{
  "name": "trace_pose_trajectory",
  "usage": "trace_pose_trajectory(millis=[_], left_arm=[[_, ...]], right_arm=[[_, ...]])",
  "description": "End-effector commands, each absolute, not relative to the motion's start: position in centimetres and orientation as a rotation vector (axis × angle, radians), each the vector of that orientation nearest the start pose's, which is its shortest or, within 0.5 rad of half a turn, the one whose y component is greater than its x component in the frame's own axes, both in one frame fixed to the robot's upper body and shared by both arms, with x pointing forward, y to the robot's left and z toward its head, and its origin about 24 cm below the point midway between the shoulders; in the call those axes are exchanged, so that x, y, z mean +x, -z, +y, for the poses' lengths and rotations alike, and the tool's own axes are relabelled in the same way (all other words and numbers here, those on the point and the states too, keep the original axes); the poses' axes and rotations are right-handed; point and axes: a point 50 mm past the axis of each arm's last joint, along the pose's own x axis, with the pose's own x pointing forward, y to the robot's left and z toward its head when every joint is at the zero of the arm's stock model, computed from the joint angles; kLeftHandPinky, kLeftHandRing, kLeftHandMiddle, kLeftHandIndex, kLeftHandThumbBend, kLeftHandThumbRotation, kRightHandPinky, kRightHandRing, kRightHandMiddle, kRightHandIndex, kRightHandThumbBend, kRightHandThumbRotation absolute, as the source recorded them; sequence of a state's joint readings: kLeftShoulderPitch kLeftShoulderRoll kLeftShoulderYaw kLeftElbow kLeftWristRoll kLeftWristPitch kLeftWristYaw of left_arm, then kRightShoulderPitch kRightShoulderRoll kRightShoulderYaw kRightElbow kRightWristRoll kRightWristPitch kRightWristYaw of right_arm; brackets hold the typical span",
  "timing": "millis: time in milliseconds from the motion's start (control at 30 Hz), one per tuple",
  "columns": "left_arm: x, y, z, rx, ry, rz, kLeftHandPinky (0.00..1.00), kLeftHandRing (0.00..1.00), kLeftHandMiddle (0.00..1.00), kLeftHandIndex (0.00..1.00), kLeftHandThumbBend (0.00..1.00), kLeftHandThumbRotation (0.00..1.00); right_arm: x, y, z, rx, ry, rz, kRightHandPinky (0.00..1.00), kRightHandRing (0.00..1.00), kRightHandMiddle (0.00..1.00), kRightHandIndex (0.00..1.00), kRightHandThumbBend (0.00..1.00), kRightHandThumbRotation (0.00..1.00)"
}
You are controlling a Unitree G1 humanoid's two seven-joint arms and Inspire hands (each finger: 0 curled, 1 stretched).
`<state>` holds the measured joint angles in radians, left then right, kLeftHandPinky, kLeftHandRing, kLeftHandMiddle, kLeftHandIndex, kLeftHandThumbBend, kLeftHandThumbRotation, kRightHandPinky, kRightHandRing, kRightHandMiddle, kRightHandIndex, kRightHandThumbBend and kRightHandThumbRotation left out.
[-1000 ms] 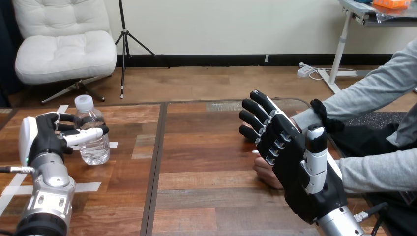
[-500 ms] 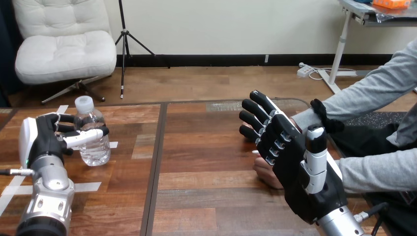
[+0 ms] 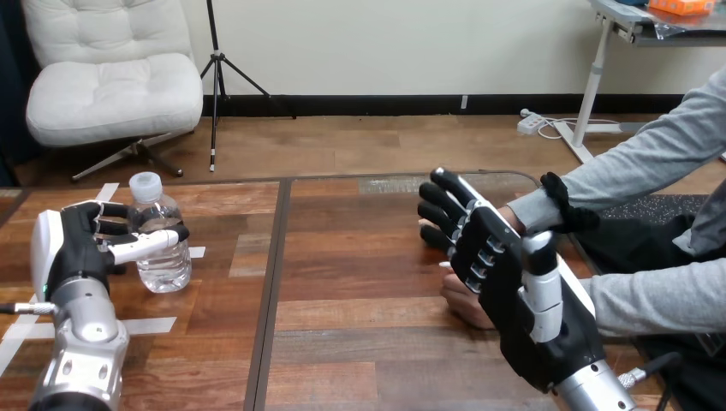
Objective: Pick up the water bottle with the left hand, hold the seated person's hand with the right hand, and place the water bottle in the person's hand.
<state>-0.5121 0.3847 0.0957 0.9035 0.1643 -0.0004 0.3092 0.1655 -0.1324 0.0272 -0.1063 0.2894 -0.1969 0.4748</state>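
A clear water bottle (image 3: 160, 244) with a white cap stands at the table's left. My left hand (image 3: 75, 248) is at its left side, with the thumb across its front and the fingers curled round its back. At the right, my right hand (image 3: 514, 291) is raised with its fingers straight and its palm away from the person. The person's hand (image 3: 462, 301) lies low over the table just behind it, mostly covered by my palm. I cannot tell whether the two touch. The person's wrist (image 3: 526, 208) in a grey sleeve shows past my fingers.
White tape marks (image 3: 154, 325) lie on the wooden table near the bottle. The person's other forearm (image 3: 659, 295) in a grey sleeve rests along the table's right edge. A dark seam (image 3: 272, 282) runs down the tabletop between the two hands.
My left hand and the bottle have shifted slightly down and left. My right hand has sunk a little and tipped toward the person's hand.
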Motion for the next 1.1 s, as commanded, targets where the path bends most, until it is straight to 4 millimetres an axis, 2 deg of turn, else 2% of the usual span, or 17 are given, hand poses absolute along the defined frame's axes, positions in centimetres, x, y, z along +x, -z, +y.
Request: trace_pose_trajectory(millis=[0, 200, 267, 467, 700, 1067], left_arm=[[33.7, -6.3, 27.2, 0.493, -0.466, 0.120, 0.35, 0.40, 0.45, 0.48, 0.77, 0.00], [33.4, -6.7, 26.9, 0.472, -0.459, 0.097, 0.35, 0.40, 0.45, 0.47, 0.77, 0.00], [33.3, -6.8, 26.8, 0.466, -0.455, 0.090, 0.35, 0.40, 0.45, 0.47, 0.77, 0.00], [32.8, -7.1, 26.5, 0.457, -0.443, 0.072, 0.35, 0.40, 0.45, 0.47, 0.76, 0.00], [32.2, -7.6, 26.1, 0.430, -0.423, 0.057, 0.34, 0.39, 0.44, 0.47, 0.76, 0.00], [31.2, -8.4, 25.5, 0.412, -0.395, 0.043, 0.33, 0.38, 0.43, 0.46, 0.76, 0.00]], right_arm=[[23.4, -7.1, -16.4, 0.009, -0.453, -0.273, 0.97, 0.96, 0.94, 0.94, 1.00, 1.00], [24.4, -7.1, -17.4, -0.126, -0.441, -0.298, 0.94, 0.94, 0.92, 0.92, 1.00, 1.00], [24.7, -7.1, -17.6, -0.172, -0.432, -0.306, 0.88, 0.91, 0.90, 0.90, 1.00, 1.00], [25.8, -7.2, -18.8, -0.304, -0.399, -0.322, 0.82, 0.88, 0.88, 0.88, 1.00, 1.00], [27.0, -7.5, -20.1, -0.489, -0.380, -0.325, 0.82, 0.87, 0.87, 0.87, 0.99, 1.00], [28.5, -8.1, -21.4, -0.645, -0.386, -0.317, 0.79, 0.84, 0.85, 0.85, 1.00, 1.00]])
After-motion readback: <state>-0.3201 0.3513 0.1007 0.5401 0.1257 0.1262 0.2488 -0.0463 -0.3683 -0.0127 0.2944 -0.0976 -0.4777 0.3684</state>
